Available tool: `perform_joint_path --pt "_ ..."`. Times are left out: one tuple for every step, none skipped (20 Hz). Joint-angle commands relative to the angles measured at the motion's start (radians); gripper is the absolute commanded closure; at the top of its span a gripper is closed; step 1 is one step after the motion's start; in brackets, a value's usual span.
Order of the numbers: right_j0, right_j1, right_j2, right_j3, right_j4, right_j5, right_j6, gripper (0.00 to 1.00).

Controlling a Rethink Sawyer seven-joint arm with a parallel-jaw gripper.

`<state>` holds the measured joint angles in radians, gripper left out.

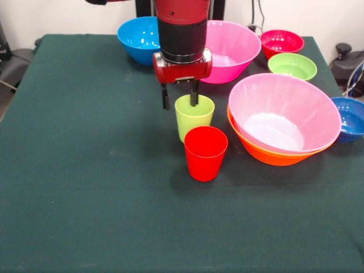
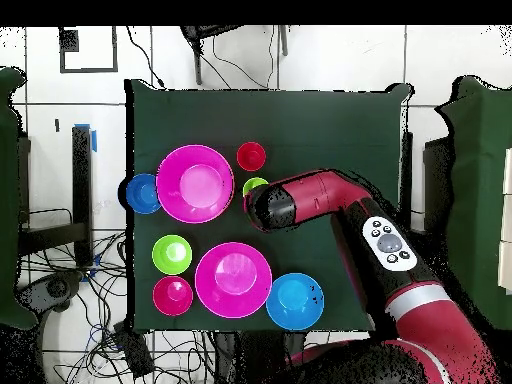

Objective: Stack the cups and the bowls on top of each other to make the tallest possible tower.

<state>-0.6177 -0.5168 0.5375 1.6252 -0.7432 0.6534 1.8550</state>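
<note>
From the front I see my gripper (image 1: 180,96) open, straddling the lime green cup's (image 1: 194,116) rim, one finger inside. The red cup (image 1: 205,152) stands just clear of it at five o'clock. Overhead, the arm (image 2: 330,205) hides most of the lime cup; the orange bowl (image 1: 267,153) shows only from the front.

Front cam sits across the table (image 1: 85,187) from the robot, angled down, fairly close, so the arm (image 1: 182,28) drops in from the top. Overhead cam looks straight down from much higher, robot base at the bottom, floor visible all around. Both share the green tabletop (image 2: 330,120), just flipped half round.
</note>
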Motion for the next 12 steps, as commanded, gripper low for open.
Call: perform_joint_path --pt "0.029 0.059 -0.059 -0.066 -0.105 0.092 -0.182 0.0" --pt "0.03 0.064 -0.065 -0.067 -0.111 0.09 -0.183 0.0" --pt "0.031 0.07 -0.07 -0.068 -0.117 0.089 -0.183 0.0" --pt "0.032 0.073 -0.076 -0.066 -0.122 0.084 -0.182 0.0" --pt "0.034 0.076 -0.081 -0.067 -0.125 0.085 -0.182 0.0" --pt "0.036 0.079 -0.085 -0.069 -0.129 0.088 -0.183 0.0" --pt "0.038 0.082 -0.09 -0.071 -0.132 0.091 -0.184 0.0" --pt "0.043 0.083 -0.094 -0.076 -0.132 0.103 -0.187 0.0" --pt "0.044 0.086 -0.095 -0.079 -0.133 0.103 -0.186 0.0" --pt "0.045 0.089 -0.096 -0.083 -0.133 0.104 -0.184 0.0" --pt "0.044 0.087 -0.094 -0.083 -0.13 0.104 -0.183 0.0" --pt "0.044 0.083 -0.089 -0.084 -0.123 0.104 -0.179 0.0"
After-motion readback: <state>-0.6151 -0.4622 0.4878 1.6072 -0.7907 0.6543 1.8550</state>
